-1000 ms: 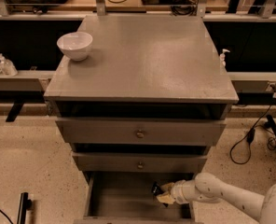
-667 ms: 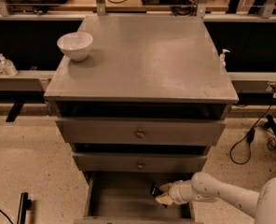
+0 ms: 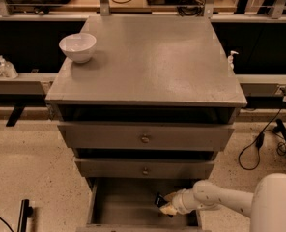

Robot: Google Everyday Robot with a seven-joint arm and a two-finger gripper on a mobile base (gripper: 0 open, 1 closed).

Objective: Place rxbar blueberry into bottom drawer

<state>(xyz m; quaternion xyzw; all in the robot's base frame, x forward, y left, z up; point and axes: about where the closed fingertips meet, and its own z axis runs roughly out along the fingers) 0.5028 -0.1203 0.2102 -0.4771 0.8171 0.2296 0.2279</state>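
The bottom drawer (image 3: 119, 204) is pulled out at the foot of the grey cabinet, showing a plain grey box interior. My white arm reaches in from the lower right, and my gripper (image 3: 165, 203) is inside the drawer at its right side. It is shut on the rxbar blueberry (image 3: 159, 199), a small dark wrapped bar sticking out to the left of the fingertips, held just above the drawer floor.
Two shallower drawers with round knobs (image 3: 145, 139) sit above, slightly pulled out. A white bowl (image 3: 78, 47) stands on the cabinet top at the far left. Cables lie on the floor at the right (image 3: 259, 144). A dark bar lies on the floor at the lower left (image 3: 23, 215).
The gripper with the bar has shifted slightly left inside the drawer; the arm's elbow has moved a little further in. The drawers and bowl have not moved.
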